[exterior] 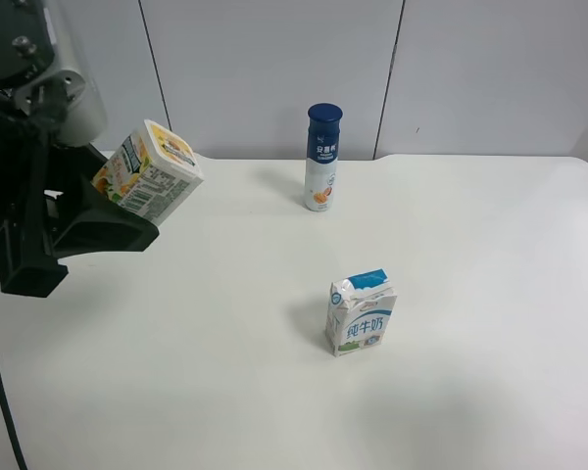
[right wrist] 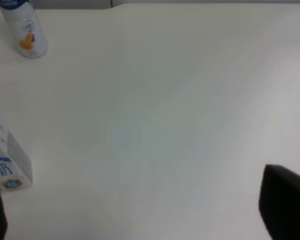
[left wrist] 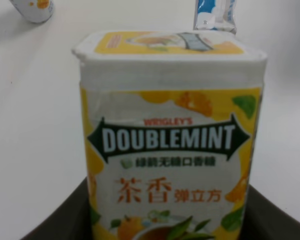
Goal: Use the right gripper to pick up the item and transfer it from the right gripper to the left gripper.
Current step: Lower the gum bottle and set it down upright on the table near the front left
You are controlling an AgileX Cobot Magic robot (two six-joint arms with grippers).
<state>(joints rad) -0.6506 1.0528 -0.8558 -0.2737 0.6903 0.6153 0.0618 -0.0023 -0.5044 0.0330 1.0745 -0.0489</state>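
Observation:
The item (exterior: pixel 149 174) is a small white package with yellow-orange fruit print and a green DOUBLEMINT panel. It is held tilted, well above the table, by the bulky black gripper (exterior: pixel 98 201) of the arm at the exterior high view's left. The left wrist view shows the item (left wrist: pixel 170 150) filling the frame between dark fingers (left wrist: pixel 50 225), so this is my left gripper, shut on it. My right gripper (right wrist: pixel 140 215) is open and empty over bare table, with only its dark fingertips (right wrist: pixel 285 205) showing. It is out of the exterior high view.
A blue-and-white milk carton (exterior: pixel 361 315) stands near the middle of the white table (exterior: pixel 490 294) and also shows in the right wrist view (right wrist: pixel 5 162). A tall blue-capped bottle (exterior: pixel 322 157) stands at the table's back edge, near the wall.

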